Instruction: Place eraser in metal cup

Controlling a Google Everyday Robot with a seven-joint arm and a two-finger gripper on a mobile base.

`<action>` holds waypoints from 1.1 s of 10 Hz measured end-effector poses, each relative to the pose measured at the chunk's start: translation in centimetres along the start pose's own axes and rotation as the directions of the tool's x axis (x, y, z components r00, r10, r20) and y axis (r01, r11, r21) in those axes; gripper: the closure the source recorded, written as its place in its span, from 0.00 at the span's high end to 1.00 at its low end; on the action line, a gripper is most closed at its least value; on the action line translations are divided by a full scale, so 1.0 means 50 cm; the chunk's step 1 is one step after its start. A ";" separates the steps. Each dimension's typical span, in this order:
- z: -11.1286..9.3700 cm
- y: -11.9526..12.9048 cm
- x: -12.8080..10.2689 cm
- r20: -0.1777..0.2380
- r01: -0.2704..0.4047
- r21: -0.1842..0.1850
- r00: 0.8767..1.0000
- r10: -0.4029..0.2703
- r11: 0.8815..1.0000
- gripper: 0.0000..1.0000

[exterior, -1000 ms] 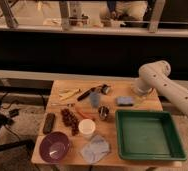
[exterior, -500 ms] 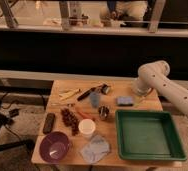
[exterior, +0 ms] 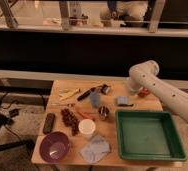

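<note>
a pale wooden table (exterior: 42, 150) is seen with a smooth white robot arm (exterior: 172, 97) reaching in from the right, and a square green tray (exterior: 147, 136) is set on its right half. the gripper (exterior: 138, 92) is held over the far right edge with its fingers apart and nothing clamped. the eraser (exterior: 123, 101), a small flat blue-grey block, is found lying on the wood just left of it, untouched, and the small shiny metal cup (exterior: 103, 111) is stood upright near the eraser, further left.
</note>
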 end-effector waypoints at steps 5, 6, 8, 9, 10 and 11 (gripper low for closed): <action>0.048 -0.012 0.022 0.009 -0.020 0.014 1.000 0.020 1.000 0.80; 0.054 -0.018 0.025 0.010 -0.024 0.020 1.000 0.024 1.000 0.80; 0.065 -0.029 0.025 0.011 -0.026 0.034 1.000 0.026 0.999 0.80; 0.071 -0.036 0.026 0.008 -0.025 0.041 1.000 0.025 0.999 0.80; 0.078 -0.039 0.024 0.008 -0.023 0.041 1.000 0.023 0.999 0.80; 0.084 -0.041 0.023 0.008 -0.023 0.040 1.000 0.023 0.999 0.80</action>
